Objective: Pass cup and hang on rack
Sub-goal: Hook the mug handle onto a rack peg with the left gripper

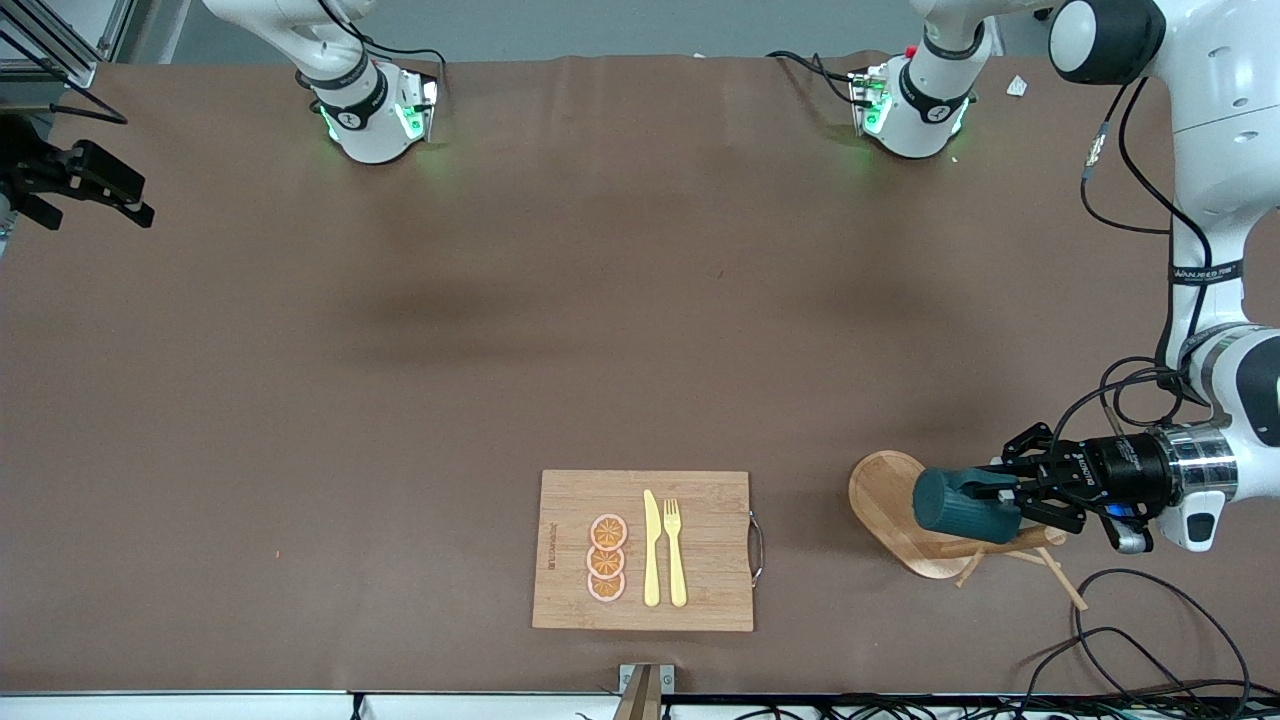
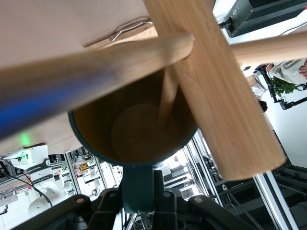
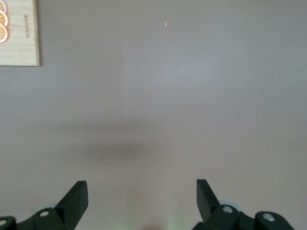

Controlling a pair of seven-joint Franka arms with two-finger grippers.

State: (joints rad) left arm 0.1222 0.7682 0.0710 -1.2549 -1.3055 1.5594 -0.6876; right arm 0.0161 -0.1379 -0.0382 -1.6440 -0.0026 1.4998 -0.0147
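The dark teal cup (image 1: 965, 505) hangs on its side over the wooden rack (image 1: 885, 495), at the left arm's end of the table. My left gripper (image 1: 1015, 495) is shut on the cup's handle (image 2: 139, 189). In the left wrist view I look into the cup's tan inside (image 2: 136, 132). A thin peg (image 2: 168, 96) reaches into its mouth, and a thicker peg (image 2: 96, 62) crosses its rim beside the post (image 2: 225, 91). My right gripper (image 3: 141, 184) waits open and holds nothing, high over the right arm's end of the table (image 1: 140, 200).
A bamboo cutting board (image 1: 570, 500) with orange slices (image 1: 607, 558), a yellow knife (image 1: 651, 550) and a fork (image 1: 675, 550) lies near the front edge. Its metal handle (image 1: 757, 545) faces the rack. Loose cables (image 1: 1150, 640) lie by the rack.
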